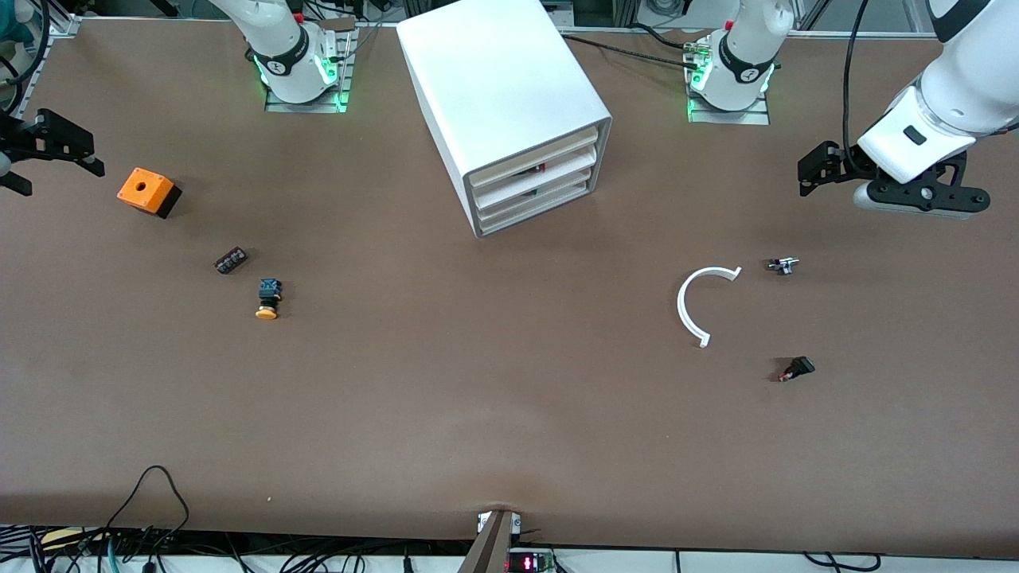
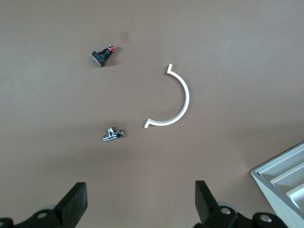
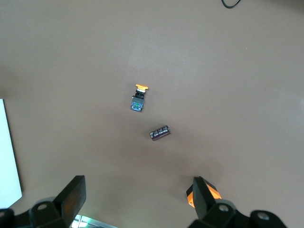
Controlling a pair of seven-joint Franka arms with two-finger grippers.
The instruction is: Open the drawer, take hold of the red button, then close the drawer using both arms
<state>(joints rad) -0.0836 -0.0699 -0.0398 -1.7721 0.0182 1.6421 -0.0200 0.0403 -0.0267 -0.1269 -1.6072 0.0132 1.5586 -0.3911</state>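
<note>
The white cabinet (image 1: 501, 95) stands at the table's middle, near the robots' bases. Its three cream drawer fronts (image 1: 532, 181) all sit pushed in. A sliver of red (image 1: 542, 167) shows in the gap under the top front; the red button itself is hidden. My left gripper (image 1: 806, 173) hangs open and empty over the left arm's end of the table; in the left wrist view (image 2: 140, 202) nothing is between its fingers. My right gripper (image 1: 83, 155) hangs open and empty over the right arm's end, beside the orange cube (image 1: 147, 191); the right wrist view (image 3: 137, 197) shows it empty.
A yellow-capped button (image 1: 268, 298) (image 3: 138, 99) and a small dark part (image 1: 231, 260) (image 3: 160, 132) lie near the cube (image 3: 213, 192). A white half-ring (image 1: 681, 306) (image 2: 186, 97), a metal fitting (image 1: 782, 265) (image 2: 112, 135) and a black-and-red part (image 1: 796, 368) (image 2: 103, 53) lie toward the left arm's end.
</note>
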